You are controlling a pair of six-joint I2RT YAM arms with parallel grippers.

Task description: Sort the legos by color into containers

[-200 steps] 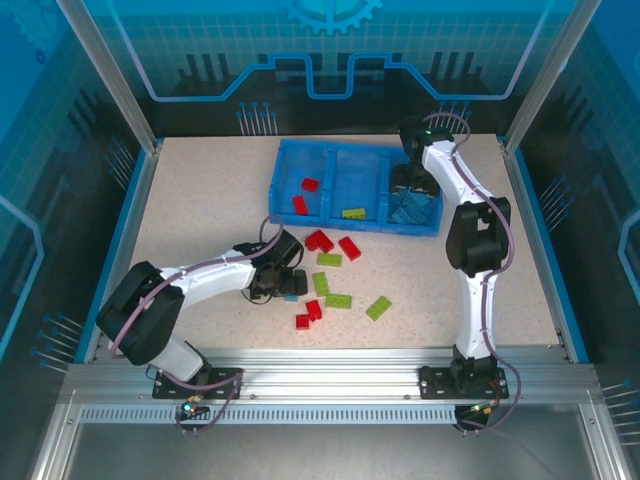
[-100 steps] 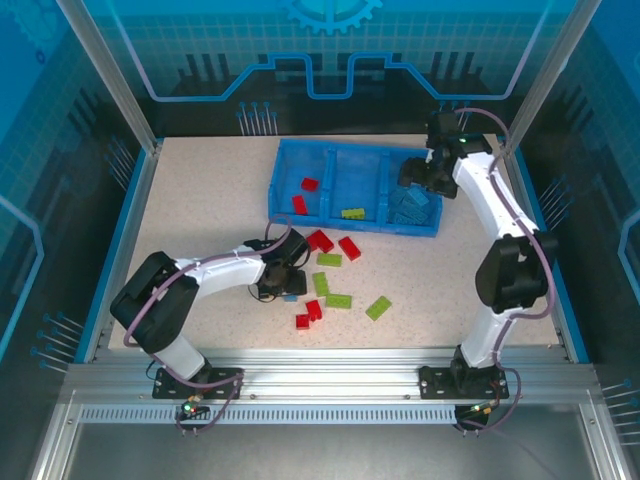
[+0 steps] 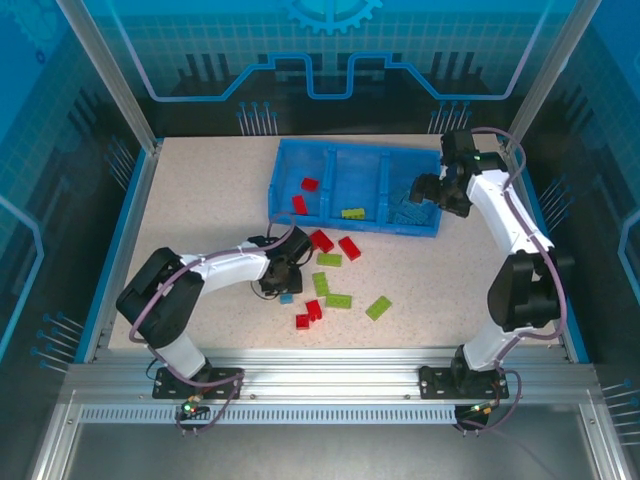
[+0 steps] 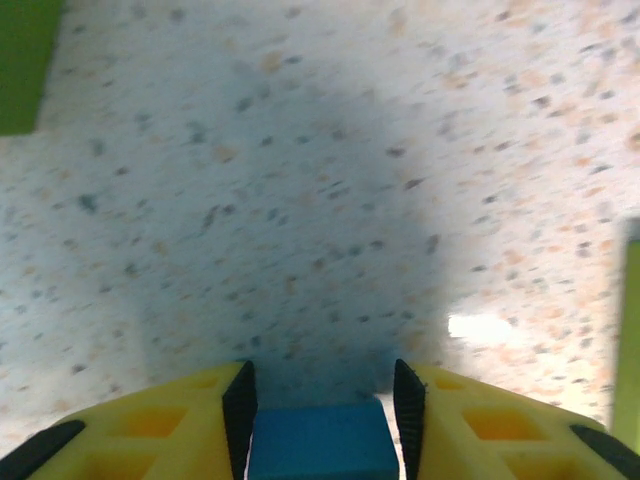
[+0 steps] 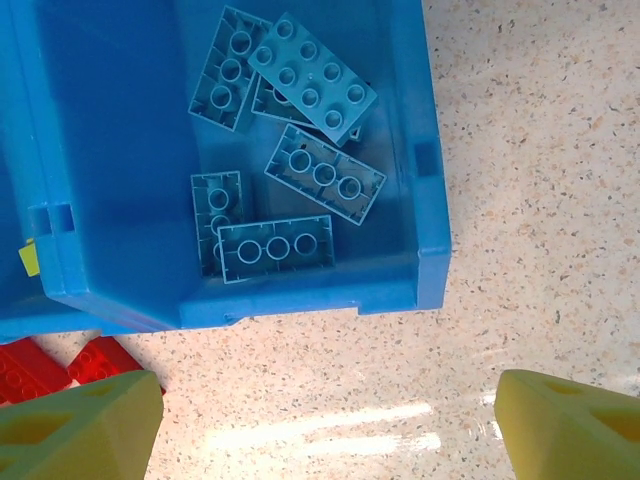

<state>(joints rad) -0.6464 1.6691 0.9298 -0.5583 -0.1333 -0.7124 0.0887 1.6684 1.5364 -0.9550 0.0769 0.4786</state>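
Working through the light-blue part of the colour sort; closing on a small light-blue plastic studded brick (image 4: 320, 440) with the left jaws, still part open around it, low over the speckled beige counter (image 3: 200, 200) on the near side of the long shallow bright-blue plastic tray (image 3: 335, 149), off its left end; not being able to tell whether riding clear of the surface or touching it. Holding the right jaws wide apart and empty, hovering at the tray's right end, by the near wall of its right-hand compartment; looking down there on a heap of light-blue bricks (image 5: 325, 172), with two red plastic bricks (image 3: 304, 196) lying in the tray's left compartment and a lime-green plastic brick (image 3: 353, 212) in its middle one. Leaving loose red bricks (image 3: 349, 248) and loose lime-green bricks (image 3: 338, 300) scattered along the tray's near side.

Judging the next move: gripping the brick and raising it, carrying it across to the tray's right-hand compartment, well apart from its present spot, and releasing above the heap; needing enough height for clearing the near wall and the loose bricks in the path; probably needing the right arm (image 3: 505, 210) backing off, to avoid crowding that end of the tray.
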